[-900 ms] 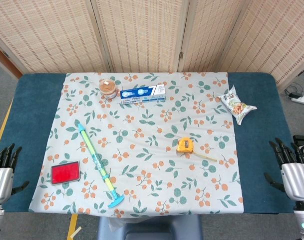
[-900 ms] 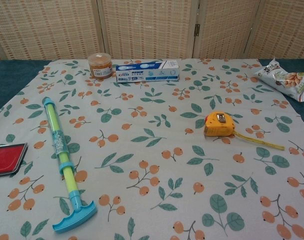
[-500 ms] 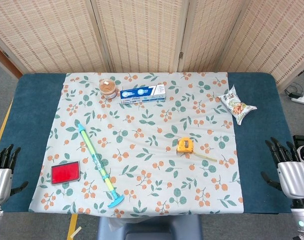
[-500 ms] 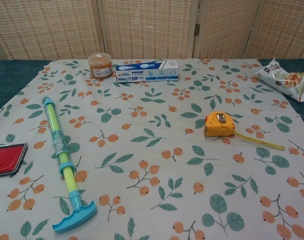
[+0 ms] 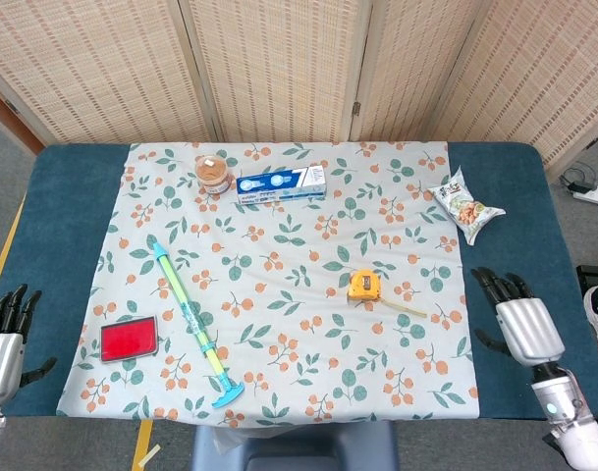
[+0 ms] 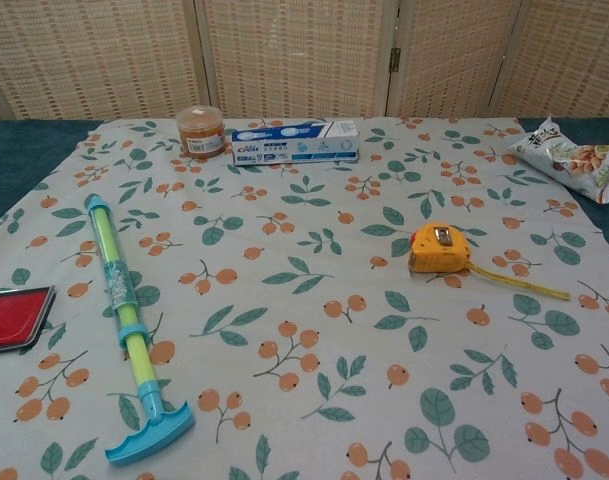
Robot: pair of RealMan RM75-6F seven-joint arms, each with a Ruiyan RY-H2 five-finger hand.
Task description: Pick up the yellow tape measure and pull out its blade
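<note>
Tape lies on the cloth, right of centre, a short length of blade out. Right hand over bench edge, fingers apart, empty. Left hand at far left, fingers apart.

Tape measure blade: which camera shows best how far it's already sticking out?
The chest view. There the yellow tape measure is large, and its blade runs out to the right, lying flat on the cloth, tip visible. The head view shows the same tape measure and blade only small and thin.
</note>
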